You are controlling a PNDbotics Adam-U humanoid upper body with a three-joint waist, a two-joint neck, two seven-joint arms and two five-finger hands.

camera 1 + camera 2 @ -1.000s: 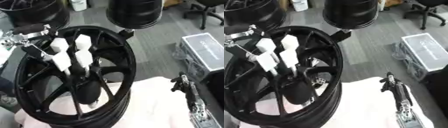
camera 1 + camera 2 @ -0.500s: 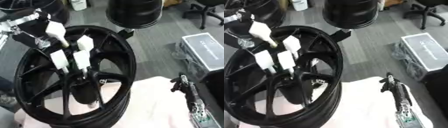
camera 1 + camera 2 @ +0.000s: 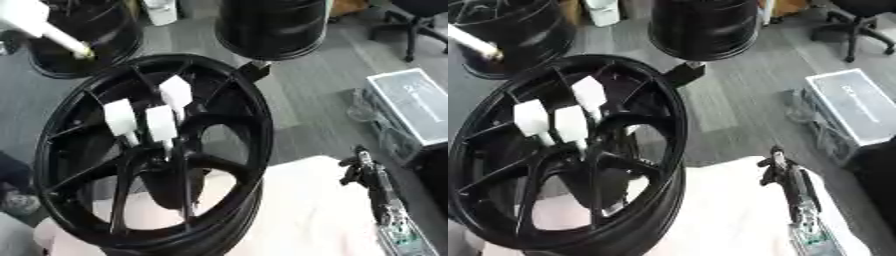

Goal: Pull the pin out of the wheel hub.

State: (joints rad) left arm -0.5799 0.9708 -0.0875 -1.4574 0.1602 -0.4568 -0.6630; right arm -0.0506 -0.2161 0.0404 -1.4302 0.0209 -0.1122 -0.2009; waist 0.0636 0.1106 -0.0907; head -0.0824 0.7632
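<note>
We note three white-capped pins [image 3: 149,120] standing close together at the centre of the black wheel hub [image 3: 153,155], leaving only narrow gaps between them. The spokes [image 3: 83,182] bound open wedges. One pulled pin [image 3: 39,25] sits above the far-left rim. Behind stands a black drum [image 3: 271,25]; right, a grey case [image 3: 416,112]. The right hand [image 3: 376,185] hovers over white cloth [image 3: 306,215], well apart from the rim.

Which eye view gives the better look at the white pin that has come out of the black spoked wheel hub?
The left eye view: the white pin with its brass-coloured tip shows thick and long at the upper left, clear of the black spoked wheel hub. The right eye view shows only a shorter stretch of it at the left edge.
</note>
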